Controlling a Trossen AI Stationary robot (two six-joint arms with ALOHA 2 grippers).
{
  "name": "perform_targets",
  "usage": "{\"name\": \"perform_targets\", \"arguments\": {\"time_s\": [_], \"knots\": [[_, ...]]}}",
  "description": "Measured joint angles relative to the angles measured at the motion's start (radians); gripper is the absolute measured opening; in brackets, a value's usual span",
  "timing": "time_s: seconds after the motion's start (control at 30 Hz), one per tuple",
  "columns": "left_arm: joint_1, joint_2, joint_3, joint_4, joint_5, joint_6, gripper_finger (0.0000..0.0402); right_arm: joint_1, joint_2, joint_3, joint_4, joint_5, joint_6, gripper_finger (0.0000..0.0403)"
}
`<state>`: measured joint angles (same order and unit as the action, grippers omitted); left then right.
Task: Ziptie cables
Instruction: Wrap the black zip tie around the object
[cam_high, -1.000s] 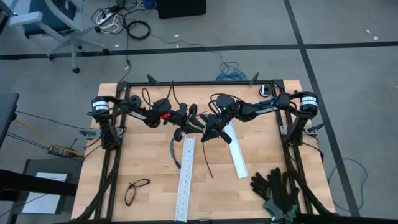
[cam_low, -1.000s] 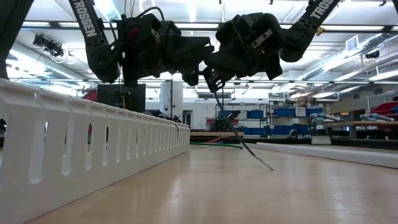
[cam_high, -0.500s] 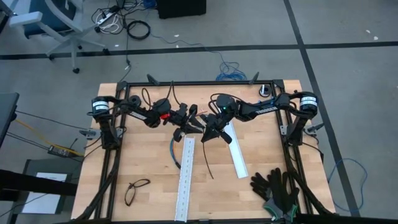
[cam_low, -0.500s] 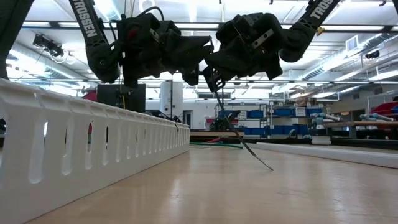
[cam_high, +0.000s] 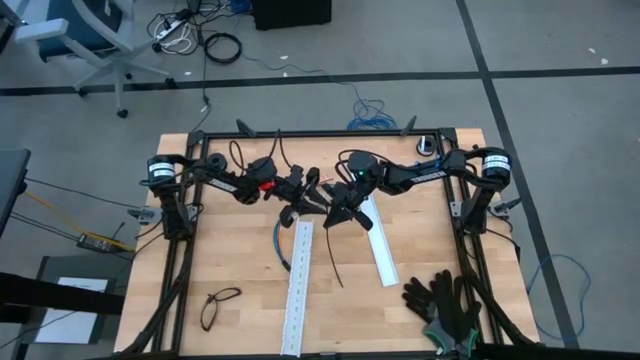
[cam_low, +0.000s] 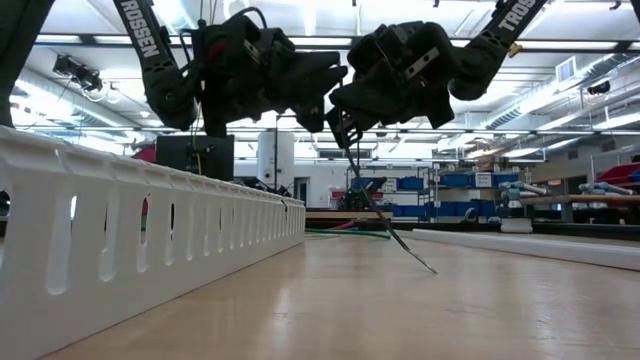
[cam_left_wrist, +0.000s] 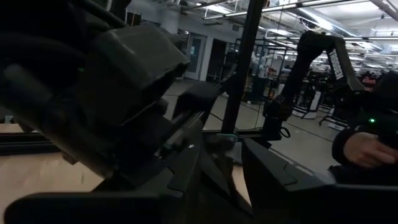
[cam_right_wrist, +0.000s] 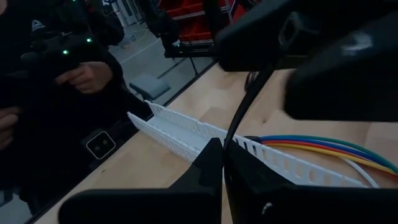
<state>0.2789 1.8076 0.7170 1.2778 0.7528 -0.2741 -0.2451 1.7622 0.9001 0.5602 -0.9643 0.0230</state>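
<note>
A thin black ziptie (cam_high: 333, 250) hangs slanting in the middle of the table, its lower tip (cam_low: 434, 269) on the wood. My right gripper (cam_high: 332, 213) is shut on its upper part. My left gripper (cam_high: 305, 200) meets it from the left, fingers a little apart, at the strip's top end. The cables (cam_right_wrist: 323, 148), blue, green, orange, yellow and white, lie on the table against the left white rail (cam_right_wrist: 205, 138). They show as a blue curve (cam_high: 279, 243) in the high view. My right gripper pinches the ziptie's upper part (cam_right_wrist: 227, 144) between its two fingers. They come from the table's right, slanting slightly down, and lie across the strip. The strip hangs below them, tilted, its tip on the table. My left gripper has the strip's top end (cam_right_wrist: 266, 67) between its fingers, coming about level from the table's left. Its dark fingers hide the exact place of contact.
Two long white rails, one perforated and one plain, lie lengthwise near the middle. Black gloves (cam_high: 442, 300) sit at the near right, and glasses (cam_high: 220, 305) at the near left. A person (cam_right_wrist: 56, 93) stands beyond the table's edge.
</note>
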Motion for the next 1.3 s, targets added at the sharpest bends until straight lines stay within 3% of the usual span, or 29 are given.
{"name": "perform_targets", "arguments": {"time_s": [0.33, 0.77, 1.3], "knots": [[-0.004, 0.0, 0.0, 0.001, -0.002, 0.001, 0.0087, 0.0, 0.0, 0.0, 0.0, -0.007, -0.001, 0.0], [-0.004, 0.0, 0.0, 0.0, -0.017, -0.004, 0.0024, -0.002, 0.0, 0.0, -0.001, -0.008, 0.01, 0.0], [-0.007, 0.0, 0.001, -0.03, -0.022, 0.084, 0.0, -0.002, 0.0, 0.0, -0.042, -0.008, 0.007, 0.0]]}}
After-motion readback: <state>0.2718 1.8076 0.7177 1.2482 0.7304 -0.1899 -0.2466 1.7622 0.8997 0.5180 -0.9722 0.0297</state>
